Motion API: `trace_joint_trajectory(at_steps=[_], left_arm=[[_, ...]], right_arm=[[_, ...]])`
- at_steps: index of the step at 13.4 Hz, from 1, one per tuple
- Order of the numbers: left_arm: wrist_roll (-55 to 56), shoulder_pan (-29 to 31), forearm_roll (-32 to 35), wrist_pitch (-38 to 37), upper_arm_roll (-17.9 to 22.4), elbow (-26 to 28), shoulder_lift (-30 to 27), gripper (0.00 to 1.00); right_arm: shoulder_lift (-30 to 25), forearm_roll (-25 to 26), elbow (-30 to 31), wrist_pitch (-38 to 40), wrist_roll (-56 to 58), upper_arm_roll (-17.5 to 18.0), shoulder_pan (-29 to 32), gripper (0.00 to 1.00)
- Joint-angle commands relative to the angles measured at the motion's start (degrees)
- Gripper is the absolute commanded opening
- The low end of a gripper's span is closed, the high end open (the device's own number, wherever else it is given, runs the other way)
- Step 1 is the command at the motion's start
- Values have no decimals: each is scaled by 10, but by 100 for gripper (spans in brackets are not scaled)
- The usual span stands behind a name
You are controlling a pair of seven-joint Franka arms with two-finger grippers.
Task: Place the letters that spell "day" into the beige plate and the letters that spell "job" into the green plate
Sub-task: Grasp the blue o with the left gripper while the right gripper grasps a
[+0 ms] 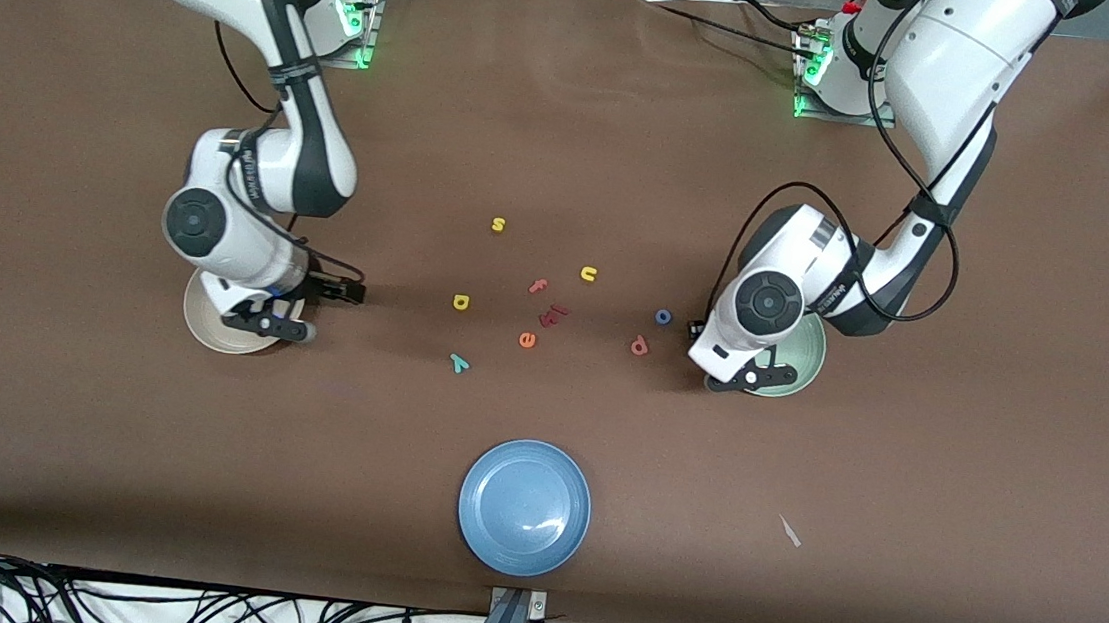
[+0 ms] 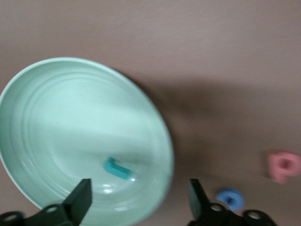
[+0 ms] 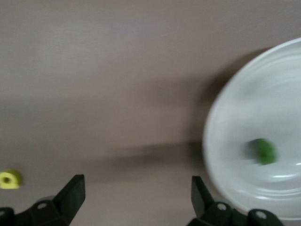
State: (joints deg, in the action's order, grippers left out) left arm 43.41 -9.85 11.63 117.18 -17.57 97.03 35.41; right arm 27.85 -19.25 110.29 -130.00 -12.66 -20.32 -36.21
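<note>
The green plate (image 1: 807,358) lies toward the left arm's end of the table, with the teal j (image 2: 116,168) in it. My left gripper (image 2: 138,202) hangs open and empty over that plate's rim (image 1: 744,378). The blue o (image 1: 662,316) and salmon b (image 1: 640,345) lie on the table beside the plate. The beige plate (image 1: 209,332) holds the green d (image 3: 263,151). Beside its rim my right gripper (image 3: 136,195) stands open and empty (image 1: 287,324). The yellow a (image 1: 461,301) and teal y (image 1: 458,363) lie mid-table.
Mid-table also lie a yellow s (image 1: 498,224), a yellow u (image 1: 589,274), a salmon f (image 1: 538,286), a red piece (image 1: 552,313) and an orange e (image 1: 527,339). A blue plate (image 1: 524,507) sits near the front edge, a white scrap (image 1: 789,531) beside it.
</note>
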Motion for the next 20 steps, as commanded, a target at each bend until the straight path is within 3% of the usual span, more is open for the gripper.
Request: trace_joint_trajectory(at_steps=[1,5,10,11,13,16,20], left_arm=[[-3,-6,-24,-16,-7,-24,-8,100],[49,-32,-28,23,-14,-10,5,100],[103,-37,-53,138,-17,67,12,100],[115,-37,-50,152,-17,72,13,97],[118,-36,-49,155,-17,79,13,81],[134,-32,-54,174,-17,83,15,72],[135,-28,-54,209,-17,94,23,73]], right_arm=[[40,-32,-32,-23,-55,-5,-44,100],[68,-40,-37,-80,-140,-5,-95,100],[90,-56,-45,-100,-198,-5,-136,100],[97,-61,-46,-111,-202,-5,-148,100],[106,-61,-46,-123,-216,-5,-161,100],[113,-62,-46,-126,-220,-5,-163,99],[116,-62,-55,-124,-219,-5,-163,78]])
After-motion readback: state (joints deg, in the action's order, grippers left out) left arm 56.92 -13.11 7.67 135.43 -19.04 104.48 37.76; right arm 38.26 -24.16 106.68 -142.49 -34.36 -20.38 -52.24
